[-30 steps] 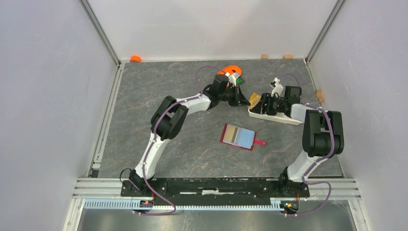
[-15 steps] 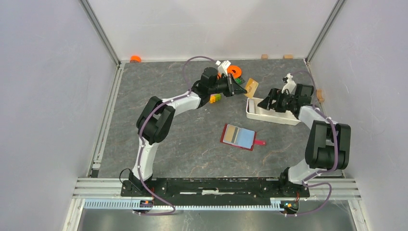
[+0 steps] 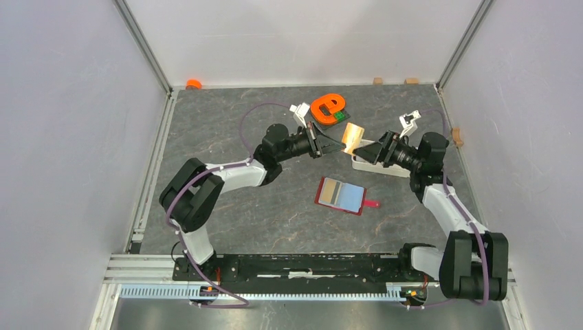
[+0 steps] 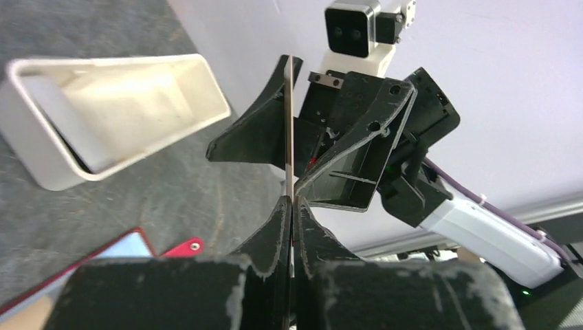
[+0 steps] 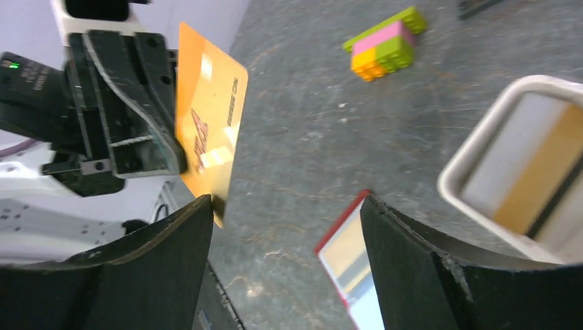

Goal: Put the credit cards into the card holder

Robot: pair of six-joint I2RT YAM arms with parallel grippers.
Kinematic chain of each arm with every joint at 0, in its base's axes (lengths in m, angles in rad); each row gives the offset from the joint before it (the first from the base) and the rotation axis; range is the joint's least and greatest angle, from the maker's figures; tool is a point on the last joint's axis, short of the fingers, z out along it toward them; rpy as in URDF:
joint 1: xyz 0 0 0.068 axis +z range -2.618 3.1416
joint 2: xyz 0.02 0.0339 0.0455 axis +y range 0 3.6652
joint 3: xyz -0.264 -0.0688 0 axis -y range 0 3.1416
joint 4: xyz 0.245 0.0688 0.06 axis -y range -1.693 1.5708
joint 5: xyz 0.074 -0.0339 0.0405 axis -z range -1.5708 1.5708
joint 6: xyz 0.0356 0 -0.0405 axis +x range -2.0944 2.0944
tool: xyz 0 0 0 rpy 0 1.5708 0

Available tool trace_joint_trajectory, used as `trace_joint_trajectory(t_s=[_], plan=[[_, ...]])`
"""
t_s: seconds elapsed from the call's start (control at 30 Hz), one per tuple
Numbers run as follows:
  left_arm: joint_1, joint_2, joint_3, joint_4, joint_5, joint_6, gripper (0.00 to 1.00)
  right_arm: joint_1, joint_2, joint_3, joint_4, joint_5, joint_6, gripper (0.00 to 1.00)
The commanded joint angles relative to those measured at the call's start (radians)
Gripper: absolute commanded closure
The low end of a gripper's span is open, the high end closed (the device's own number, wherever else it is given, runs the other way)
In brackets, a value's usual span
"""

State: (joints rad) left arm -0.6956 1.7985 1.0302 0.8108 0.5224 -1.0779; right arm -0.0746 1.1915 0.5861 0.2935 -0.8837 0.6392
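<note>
Two arms meet above the far half of the table point(image 3: 206, 124). Reaching in from the left, the left gripper point(image 3: 342, 141) is clamped tight on a card point(image 3: 353, 133) and holds it off the surface, standing on edge. From above the card reads pale tan. In the right wrist view its face is orange with rounded corners, a dark printed logo and a small pale patch. In the left wrist view it is a thin straight line rising from between the closed fingers.

Just behind it, toward the far edge, lies an orange ring point(image 3: 327, 106) with a green piece point(image 3: 342, 117) beside it. Some bricks point(image 5: 385, 40) also sit on the table there.

Around the middle of the table, the wallet point(image 3: 342, 195) lies open and flat. It has a dark-red rim and a red tab pointing right. Its left half shows tan with a dark stripe, and its right half is light blue.

The right gripper point(image 3: 369, 150) faces the card with its fingers spread wide, holding nothing. The card's free end stands between them, and whether either finger touches it cannot be told.

Under that gripper, toward the right edge, the white tray point(image 4: 48, 161) holds a second card point(image 5: 546, 159), banded grey and tan with a dark stripe.
</note>
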Motion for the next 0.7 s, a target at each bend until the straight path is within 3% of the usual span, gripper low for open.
trace_joint_trajectory(t_s=[0.0, 0.17, 0.37, 0.4, 0.43, 0.5, 0.57, 0.67], plan=[[-0.045, -0.064, -0.071, 0.194, -0.033, -0.108, 0.98, 0.031, -0.075, -0.015, 0.120, -0.048, 0.130, 0.19], [-0.101, -0.077, -0.116, 0.251, -0.059, -0.137, 0.98, 0.063, -0.106, -0.036, 0.253, -0.076, 0.262, 0.32], [-0.120, -0.123, -0.144, 0.171, -0.076, -0.067, 0.96, 0.070, -0.163, -0.055, 0.206, -0.044, 0.270, 0.88], [-0.120, -0.141, -0.150, 0.121, -0.082, -0.043, 0.87, 0.069, -0.174, -0.059, 0.144, -0.027, 0.244, 0.95], [-0.122, -0.157, -0.156, 0.065, -0.093, -0.007, 0.73, 0.069, -0.186, -0.063, 0.079, 0.004, 0.200, 1.00], [-0.122, -0.196, -0.163, -0.089, -0.121, 0.074, 0.41, 0.069, -0.204, -0.074, -0.061, 0.061, 0.118, 1.00], [-0.123, -0.237, -0.168, -0.282, -0.176, 0.163, 0.25, 0.069, -0.215, -0.100, -0.157, 0.106, 0.065, 1.00], [-0.124, -0.270, -0.179, -0.507, -0.266, 0.272, 0.17, 0.113, -0.217, -0.189, -0.157, 0.143, 0.075, 1.00]])
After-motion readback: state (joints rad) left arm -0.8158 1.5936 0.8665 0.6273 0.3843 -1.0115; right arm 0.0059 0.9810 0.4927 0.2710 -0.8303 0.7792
